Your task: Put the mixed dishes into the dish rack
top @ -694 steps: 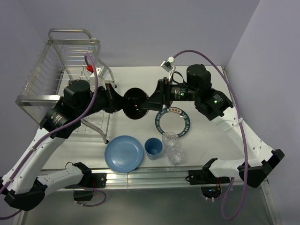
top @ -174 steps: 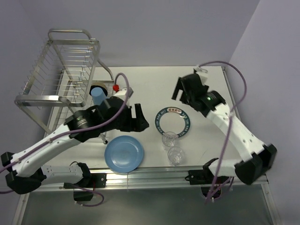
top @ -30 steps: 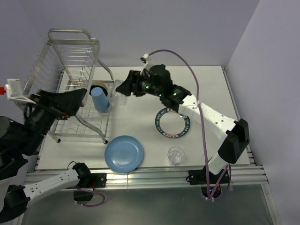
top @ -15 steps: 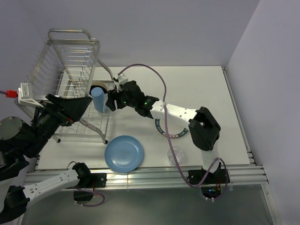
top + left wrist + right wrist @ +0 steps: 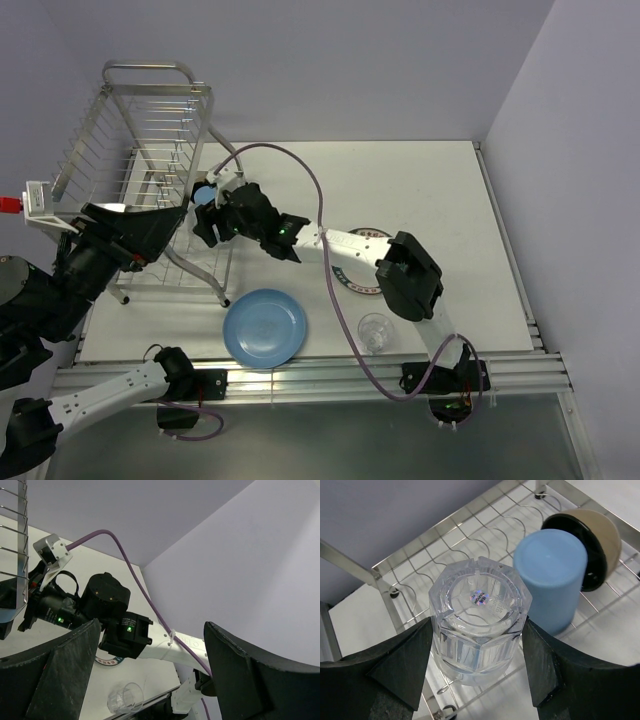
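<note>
My right gripper (image 5: 208,218) (image 5: 477,640) is shut on a clear glass (image 5: 480,620), held base-up just over the lower tier of the dish rack (image 5: 150,100) (image 5: 485,515). Beside it on that tier stand the inverted light-blue cup (image 5: 550,577) (image 5: 205,192) and the black bowl (image 5: 592,545). On the table lie the light-blue plate (image 5: 265,328), the white lettered-rim plate (image 5: 362,290), partly under the right arm, and a second clear glass (image 5: 374,332) (image 5: 125,699). My left gripper (image 5: 170,225) (image 5: 150,680) hangs open and empty, left of the rack's lower tier.
The right arm (image 5: 350,245) stretches across the table middle from right to left. The rack's upper tier (image 5: 130,140) overhangs the lower one. Walls close the back and right sides.
The right arm has swung left with the glass, from the table's middle to over the rack's lower tier beside the blue cup. The left arm has risen and moved left, and its gripper has opened.
</note>
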`<state>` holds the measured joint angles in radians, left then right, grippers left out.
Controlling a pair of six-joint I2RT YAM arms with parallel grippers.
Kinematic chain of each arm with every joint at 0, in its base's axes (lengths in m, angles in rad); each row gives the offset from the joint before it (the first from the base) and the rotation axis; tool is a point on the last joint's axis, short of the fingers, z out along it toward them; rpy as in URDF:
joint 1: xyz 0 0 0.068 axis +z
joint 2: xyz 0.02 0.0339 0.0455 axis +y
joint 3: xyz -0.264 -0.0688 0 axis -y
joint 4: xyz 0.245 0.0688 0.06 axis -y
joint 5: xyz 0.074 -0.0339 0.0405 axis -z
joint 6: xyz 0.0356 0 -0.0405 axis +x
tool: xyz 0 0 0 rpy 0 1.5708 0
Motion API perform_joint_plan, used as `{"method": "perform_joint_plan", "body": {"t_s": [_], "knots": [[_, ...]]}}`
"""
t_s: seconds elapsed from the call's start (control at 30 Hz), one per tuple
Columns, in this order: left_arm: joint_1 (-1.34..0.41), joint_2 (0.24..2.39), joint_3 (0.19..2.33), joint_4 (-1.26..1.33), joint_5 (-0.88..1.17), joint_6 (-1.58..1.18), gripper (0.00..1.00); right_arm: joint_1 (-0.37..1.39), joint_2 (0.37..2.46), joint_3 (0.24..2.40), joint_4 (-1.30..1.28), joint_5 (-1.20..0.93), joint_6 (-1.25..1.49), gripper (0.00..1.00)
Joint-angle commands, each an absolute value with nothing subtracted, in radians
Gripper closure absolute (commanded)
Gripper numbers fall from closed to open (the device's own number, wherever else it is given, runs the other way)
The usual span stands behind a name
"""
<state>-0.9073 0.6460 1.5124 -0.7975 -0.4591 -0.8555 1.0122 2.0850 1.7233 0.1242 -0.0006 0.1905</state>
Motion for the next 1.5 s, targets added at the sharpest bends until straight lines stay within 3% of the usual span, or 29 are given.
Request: {"method": "perform_joint_plan", "body": {"t_s": [0.0,0.27,0.8,0.9,1.1,1.23,1.47], "knots": [[-0.910,0.649,1.543,-0.759,-0.440,-0.853,0.10,1.023,2.115,1.758,0.251,-0.029,0.167,1.00],[-0.910,0.660,1.560,-0.764,-0.411,-0.845,0.12,1.035,2.174,1.723,0.428,-0.044,0.134,1.00],[-0.910,0.614,1.506,-0.765,-0.416,-0.850,0.15,1.042,2.355,1.959,0.305,-0.058,0.109,0.99],[-0.910,0.617,1.509,-0.770,-0.414,-0.848,0.13,1.042,2.376,1.990,0.284,-0.064,0.110,0.91],[-0.910,0.615,1.528,-0.784,-0.445,-0.838,0.07,1.052,2.390,2.006,0.264,-0.055,0.091,0.48],[-0.910,0.620,1.532,-0.784,-0.446,-0.828,0.05,1.054,2.395,2.013,0.261,-0.049,0.089,0.29],[-0.910,0.626,1.532,-0.785,-0.437,-0.830,0.05,1.063,2.395,2.000,0.258,-0.034,0.075,0.16]]}}
